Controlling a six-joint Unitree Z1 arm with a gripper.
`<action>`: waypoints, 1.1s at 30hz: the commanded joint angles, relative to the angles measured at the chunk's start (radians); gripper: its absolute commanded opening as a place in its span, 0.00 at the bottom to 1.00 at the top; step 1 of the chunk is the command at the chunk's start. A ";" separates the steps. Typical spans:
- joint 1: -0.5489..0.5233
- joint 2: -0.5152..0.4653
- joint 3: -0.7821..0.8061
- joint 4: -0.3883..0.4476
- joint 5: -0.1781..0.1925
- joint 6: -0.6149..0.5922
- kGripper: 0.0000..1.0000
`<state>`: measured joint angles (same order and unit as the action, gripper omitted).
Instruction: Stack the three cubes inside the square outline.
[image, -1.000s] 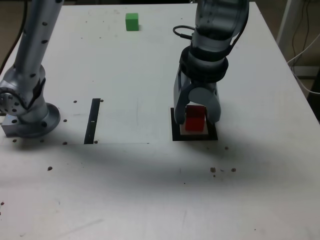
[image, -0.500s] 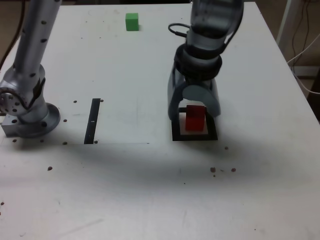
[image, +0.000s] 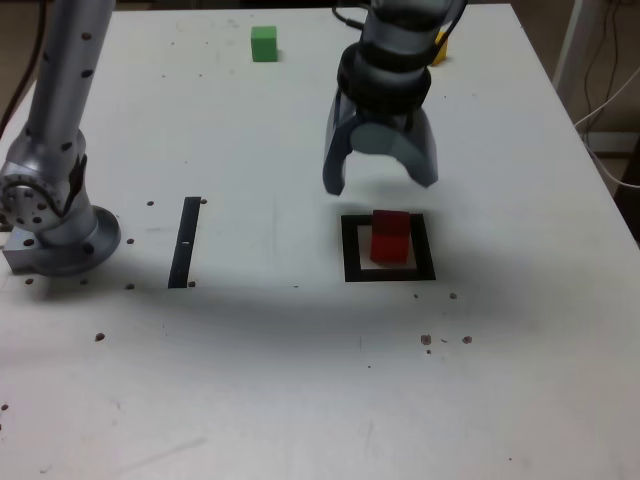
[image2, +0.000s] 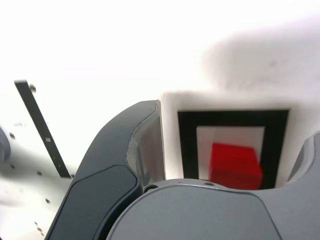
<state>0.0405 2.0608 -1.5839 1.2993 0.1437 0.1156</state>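
The red cube (image: 390, 236) (image2: 235, 165) sits alone inside the square outline (image: 389, 272) (image2: 232, 116), resting on its pale centre. My gripper (image: 381, 182) hangs open above and just behind the outline, with nothing between its fingers (image2: 142, 145). The green cube (image: 264, 43) lies far back on the table, toward the exterior view's left. A sliver of the yellow cube (image: 440, 47) peeks out behind my arm at the back; most of it is hidden.
A narrow black strip (image: 186, 241) (image2: 42, 129) lies on the white table (image: 300, 360) to the exterior view's left of the outline. The arm's base (image: 55, 225) stands at that view's left edge. Small dark specks dot the table surface.
My open gripper rose back away from the red cube inside the outline. The cube stayed in place.
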 joint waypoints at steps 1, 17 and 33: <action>0.026 0.006 -0.017 0.007 0.006 0.026 1.00; 0.246 0.095 -0.237 0.091 0.000 0.228 1.00; 0.419 0.225 -0.489 0.150 -0.002 0.367 1.00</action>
<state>0.4507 2.2728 -2.0560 1.4442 0.1422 0.4765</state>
